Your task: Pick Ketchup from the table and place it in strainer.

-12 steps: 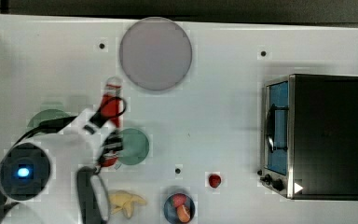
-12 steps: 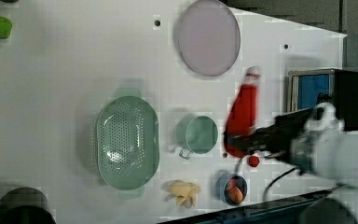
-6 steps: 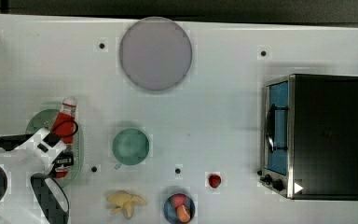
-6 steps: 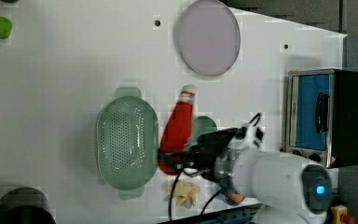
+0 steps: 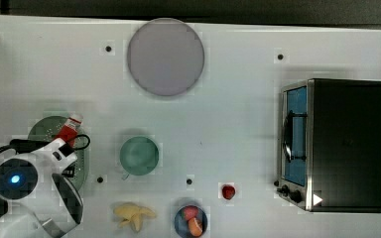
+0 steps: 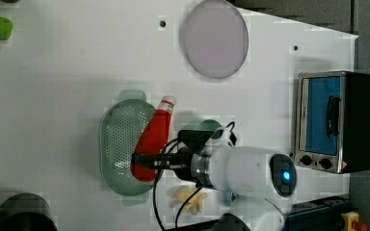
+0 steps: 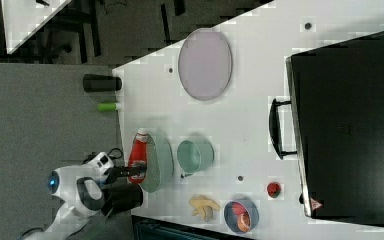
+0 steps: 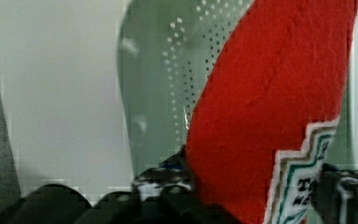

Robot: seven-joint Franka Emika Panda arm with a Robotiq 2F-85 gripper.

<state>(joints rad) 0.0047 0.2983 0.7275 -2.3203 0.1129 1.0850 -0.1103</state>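
Observation:
The Ketchup [image 6: 154, 139], a red bottle with a white cap, is held tilted in the air above the pale green strainer [image 6: 118, 139], its cap past the rim nearer the cup. My gripper [image 6: 142, 161] is shut on the bottle's base, a finger on each side of it. In the top view the Ketchup [image 5: 69, 130] sticks out from under my arm, over the strainer [image 5: 42, 128]. In the wrist view the red body and white label [image 8: 270, 93] sit between my fingers, with the strainer's holes [image 8: 182, 70] right behind. In the right view the Ketchup [image 7: 138, 152] appears at the strainer's [image 7: 162, 160] outer rim.
A teal cup [image 5: 139, 155] stands just to the top view's right of the strainer. Farther off are a grey-lilac plate [image 5: 165, 57], a toaster oven [image 5: 337, 144], a small red fruit [image 5: 228, 191], a banana [image 5: 133, 214] and a bowl of fruit [image 5: 190, 220].
My arm has carried the Ketchup towards the top view's left, from beside the cup to over the strainer, and has brought it lower.

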